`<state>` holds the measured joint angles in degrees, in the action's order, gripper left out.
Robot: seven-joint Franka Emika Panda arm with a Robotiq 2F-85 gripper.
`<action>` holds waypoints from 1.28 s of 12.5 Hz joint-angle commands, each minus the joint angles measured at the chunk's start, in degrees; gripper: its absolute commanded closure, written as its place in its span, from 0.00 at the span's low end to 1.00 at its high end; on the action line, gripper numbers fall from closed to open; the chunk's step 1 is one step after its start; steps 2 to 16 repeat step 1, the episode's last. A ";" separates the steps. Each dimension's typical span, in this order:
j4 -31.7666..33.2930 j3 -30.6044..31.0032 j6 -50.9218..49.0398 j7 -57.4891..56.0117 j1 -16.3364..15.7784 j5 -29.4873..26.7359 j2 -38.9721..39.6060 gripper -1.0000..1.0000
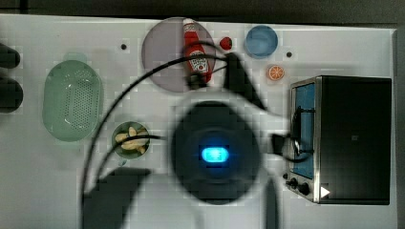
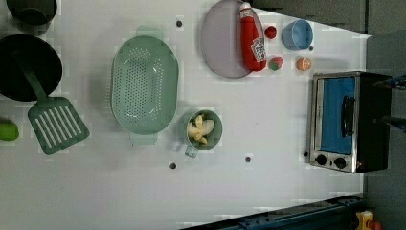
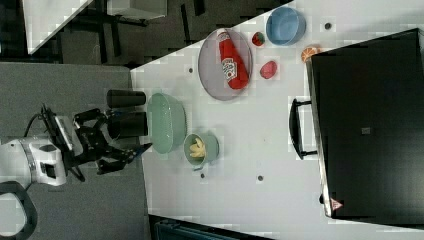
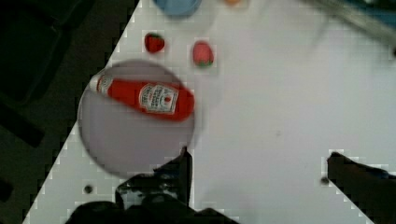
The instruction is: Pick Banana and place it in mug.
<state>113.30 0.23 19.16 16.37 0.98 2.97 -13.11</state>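
Banana (image 2: 201,129) sat inside the mug (image 2: 216,119), pale segments heaped in the cup; same in the top view, banana (image 1: 132,139) in mug (image 1: 117,131), and in the right view, banana (image 3: 197,147) in mug (image 3: 211,145). In the left view the mug stood just beside the colander (image 2: 143,84), at about 4 o'clock from its middle, small handle toward 7 o'clock. Gripper (image 4: 259,161) was empty with fingers spread wide, one dark finger (image 4: 183,170) at each side of the wrist view, bare table (image 4: 280,93) between them. In the right view the gripper (image 3: 131,154) was off the table edge, at 9 o'clock from the mug, well apart from it. In the top view the arm's round body covered the middle of the table, at 3 o'clock from the mug. Ketchup bottle (image 2: 251,38) lay on the grey plate (image 2: 220,43), at 1 o'clock from the mug. Blue bowl (image 2: 297,34), orange slice (image 2: 304,63) and two small red fruits (image 2: 273,48) sat near the plate at its 3 o'clock. Toaster oven (image 2: 347,120) was at 3 o'clock from the mug, well apart. Green spatula (image 2: 55,122) lay at 9 o'clock of the colander.
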 commanded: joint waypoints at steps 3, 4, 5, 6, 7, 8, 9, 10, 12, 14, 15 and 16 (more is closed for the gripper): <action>-3.16 -2.13 -8.43 -12.78 0.45 -0.35 1.62 0.00; -3.16 -2.13 -8.43 -12.78 0.45 -0.35 1.62 0.00; -3.16 -2.13 -8.43 -12.78 0.45 -0.35 1.62 0.00; -3.16 -2.13 -8.43 -12.78 0.45 -0.35 1.62 0.00; -3.16 -2.13 -8.43 -12.78 0.45 -0.35 1.62 0.00; -3.16 -2.13 -8.43 -12.78 0.45 -0.35 1.62 0.00; -3.16 -2.13 -8.43 -12.78 0.45 -0.35 1.62 0.00; -3.16 -2.13 -8.43 -12.78 0.45 -0.35 1.62 0.00; -3.16 -2.13 -8.43 -12.78 0.45 -0.35 1.62 0.00; -3.16 -2.13 -8.43 -12.78 0.45 -0.35 1.62 0.00; -3.16 -2.13 -8.43 -12.78 0.45 -0.35 1.62 0.00; -3.16 -2.13 -8.43 -12.78 0.45 -0.35 1.62 0.00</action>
